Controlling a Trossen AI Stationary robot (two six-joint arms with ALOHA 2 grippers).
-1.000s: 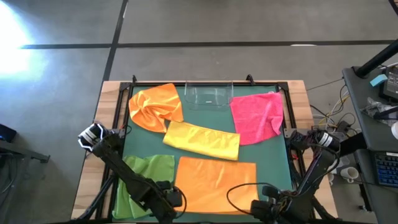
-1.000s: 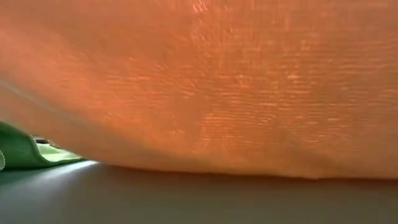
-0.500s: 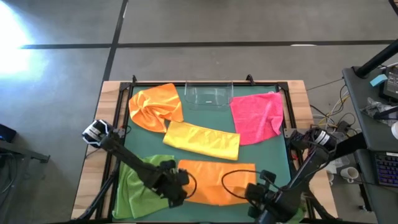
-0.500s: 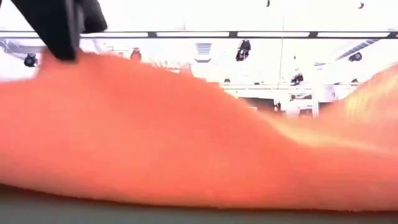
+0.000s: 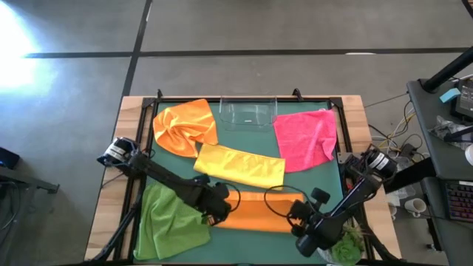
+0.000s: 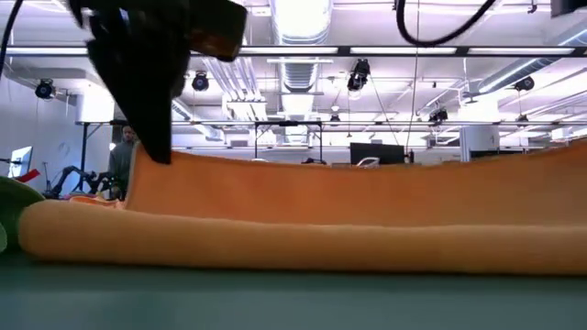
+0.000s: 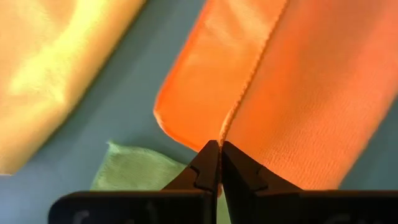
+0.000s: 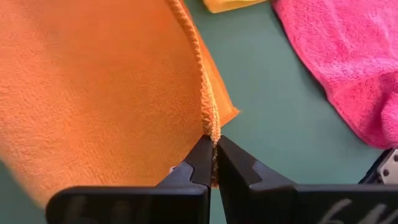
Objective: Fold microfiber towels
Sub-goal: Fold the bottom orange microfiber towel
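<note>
Orange towel [image 5: 255, 212], low centre of the high view, lies half-doubled on the desk [image 5: 310, 185]; left tool [image 5: 219, 209] and right tool [image 5: 299, 216] each clench an edge corner. Crumpled orange [image 5: 185, 125], pink [image 5: 304, 138] and green [image 5: 171, 222] towels look unfolded, yellow looks folded.

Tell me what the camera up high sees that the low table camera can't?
Only the high view shows the hot pink square cloth, yellow folded cloth, crumpled orange cloth and clear plastic bin. Only the low view shows the room's ceiling lights. Both show the half-folded orange microfiber towel and the lime green cloth.
</note>
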